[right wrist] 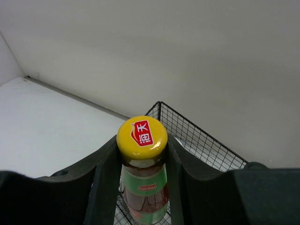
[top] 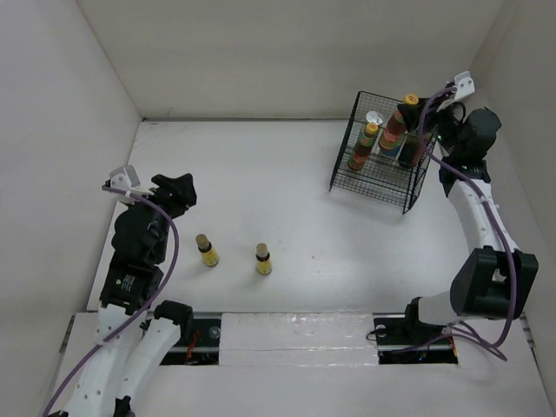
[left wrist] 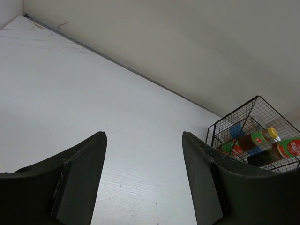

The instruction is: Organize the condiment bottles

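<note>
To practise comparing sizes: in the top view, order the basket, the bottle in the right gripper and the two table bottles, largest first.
1. Basket.
2. Held bottle, partly hidden behind mesh.
3. Left table bottle and right table bottle: look alike, so tied.

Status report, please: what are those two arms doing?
Left gripper open, empty. Right gripper shut on yellow-capped bottle at the wire basket. Two tiny yellow bottles on table, unobstructed.
</note>
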Action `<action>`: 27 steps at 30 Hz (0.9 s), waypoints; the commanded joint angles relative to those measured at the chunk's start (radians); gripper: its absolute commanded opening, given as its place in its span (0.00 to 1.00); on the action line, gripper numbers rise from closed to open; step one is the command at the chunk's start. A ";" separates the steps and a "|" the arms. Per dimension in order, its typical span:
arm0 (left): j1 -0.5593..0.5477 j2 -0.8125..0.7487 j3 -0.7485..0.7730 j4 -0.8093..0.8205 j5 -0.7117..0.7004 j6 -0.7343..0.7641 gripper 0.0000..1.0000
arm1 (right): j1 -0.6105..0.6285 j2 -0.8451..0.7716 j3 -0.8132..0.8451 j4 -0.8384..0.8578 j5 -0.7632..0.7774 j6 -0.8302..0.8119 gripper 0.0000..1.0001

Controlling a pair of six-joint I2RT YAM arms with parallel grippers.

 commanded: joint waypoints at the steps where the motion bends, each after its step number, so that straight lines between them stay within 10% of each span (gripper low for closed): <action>1: 0.006 0.010 0.019 0.051 0.003 0.014 0.61 | 0.001 0.012 0.053 0.167 0.053 -0.026 0.15; 22: 0.016 0.019 0.019 0.060 0.032 0.014 0.61 | 0.075 0.226 -0.141 0.420 0.215 -0.047 0.16; 27: 0.016 0.019 0.019 0.060 0.033 0.014 0.61 | 0.084 0.227 -0.165 0.420 0.251 -0.057 0.32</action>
